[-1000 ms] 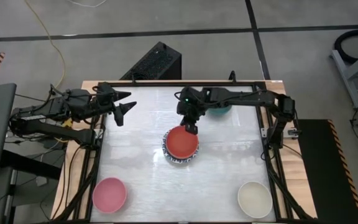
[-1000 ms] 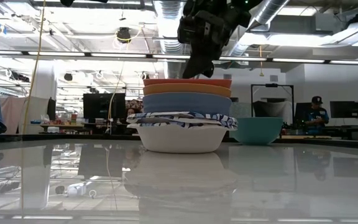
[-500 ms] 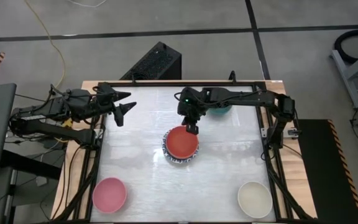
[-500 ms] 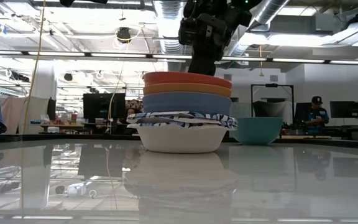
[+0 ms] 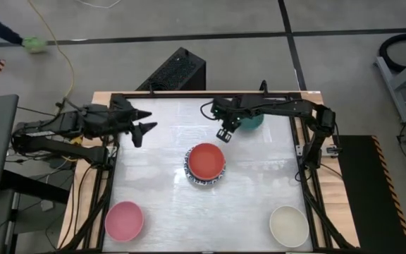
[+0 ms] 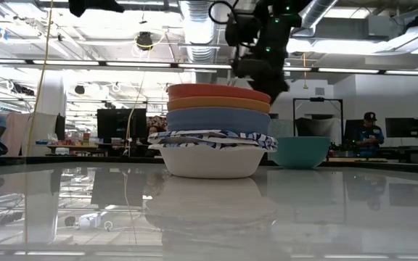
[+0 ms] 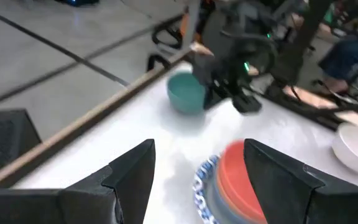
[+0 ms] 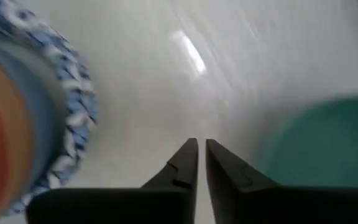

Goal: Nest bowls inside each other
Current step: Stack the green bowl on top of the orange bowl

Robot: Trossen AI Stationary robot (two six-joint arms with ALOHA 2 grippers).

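Observation:
A stack of nested bowls (image 5: pixel 205 164) stands mid-table on its white bottom bowl (image 6: pixel 209 161). Above that come blue-patterned rims, a blue bowl, an orange one, and a red bowl (image 6: pixel 218 92) on top. A teal bowl (image 5: pixel 251 121) sits alone on the table at the far right. My right gripper (image 5: pixel 224 132) hovers between the stack and the teal bowl, pointing steeply down. Its fingers (image 8: pixel 202 149) are open by only a narrow gap, with nothing between them. My left gripper (image 5: pixel 149 120) waits open above the table's far left, aimed at the stack (image 7: pixel 229 186).
A pink bowl (image 5: pixel 124 220) sits at the near left corner and a cream bowl (image 5: pixel 288 226) at the near right corner. A black frame rail (image 5: pixel 189 95) runs round the table. People stand in the room behind (image 6: pixel 369 130).
My right gripper has left the red bowl's far rim and gone toward the table's far right, toward the teal bowl, turning its wrist as it went. The red bowl has settled into the stack and lies on top.

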